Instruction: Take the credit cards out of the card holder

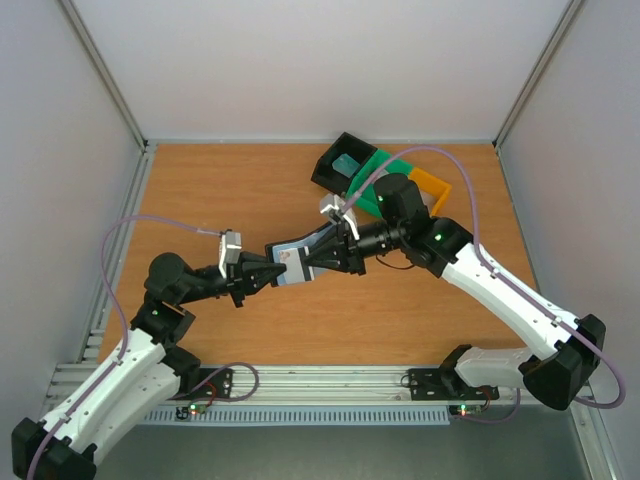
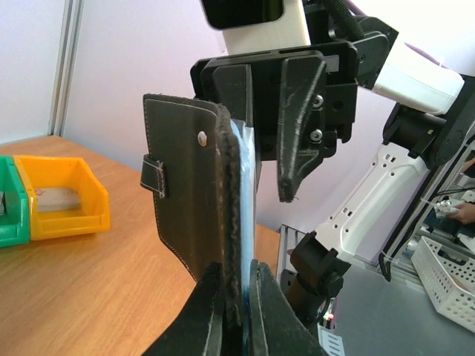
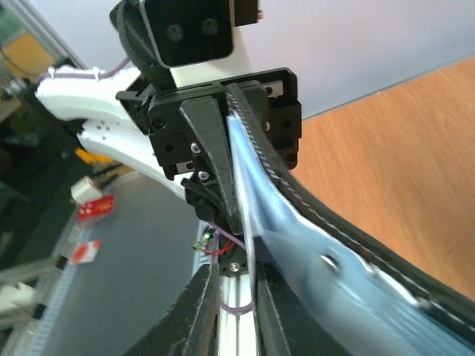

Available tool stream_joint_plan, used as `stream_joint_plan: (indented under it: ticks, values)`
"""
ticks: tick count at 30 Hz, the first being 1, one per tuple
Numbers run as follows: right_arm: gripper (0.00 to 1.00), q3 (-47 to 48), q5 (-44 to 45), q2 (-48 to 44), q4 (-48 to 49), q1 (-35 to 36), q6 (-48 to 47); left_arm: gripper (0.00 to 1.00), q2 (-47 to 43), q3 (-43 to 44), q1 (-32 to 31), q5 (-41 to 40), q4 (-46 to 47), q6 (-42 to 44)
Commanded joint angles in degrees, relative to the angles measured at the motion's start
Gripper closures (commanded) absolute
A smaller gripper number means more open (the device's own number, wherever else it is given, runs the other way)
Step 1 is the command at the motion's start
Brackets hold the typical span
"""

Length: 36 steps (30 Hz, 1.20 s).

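- The left claw is pressed together on the bottom edge of the card holder and holds it upright in the air, above the counter.
- The right claw faces it from the far side. Its jaws are slightly spread and straddle the holder's pale blue-grey inner pockets. In the left wrist view we see a gap beside one finger, so we judge nothing is pinched yet.
- In the top view a whitish card shows at the holder between the two claws.
- Further out, a teal-blue card seems to lie in the black tray, so we take one card as out.
- We judge the whitish card is left to pull (a red one we cannot find anywhere).
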Motion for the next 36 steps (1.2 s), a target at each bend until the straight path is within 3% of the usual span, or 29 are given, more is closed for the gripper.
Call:
stream_joint_plan:
  ticks: [1,9,16,32,36]
  values:
    - [0.89,-1.81,-4.45,-1.65,4.19,-1.17,3.25,1.0,-0.65,-0.26,0.09,-1.67,3.82,-0.37]
    - [0.99,-2.98,-4.1,-2.3,3.48,-2.0,2.75,1.0,-0.68,-0.16,0.09,-1.42,3.71,-0.29]
    - [0.99,-2.27,-1.52,-3.24,2.12,-2.61,1.91,1.0,-0.92,-0.34,0.08,-1.01,3.81,-0.28]
    - [0.99,-0.17,-0.03,-4.56,-1.88,-4.06,-0.62,0.87,-0.67,-0.34,0.09,-0.76,3.68,-0.73]
    - [0.99,0.36,-0.89,-3.92,-1.02,-4.03,-0.31,1.0,-0.45,-0.34,0.09,-0.72,3.72,-0.73]
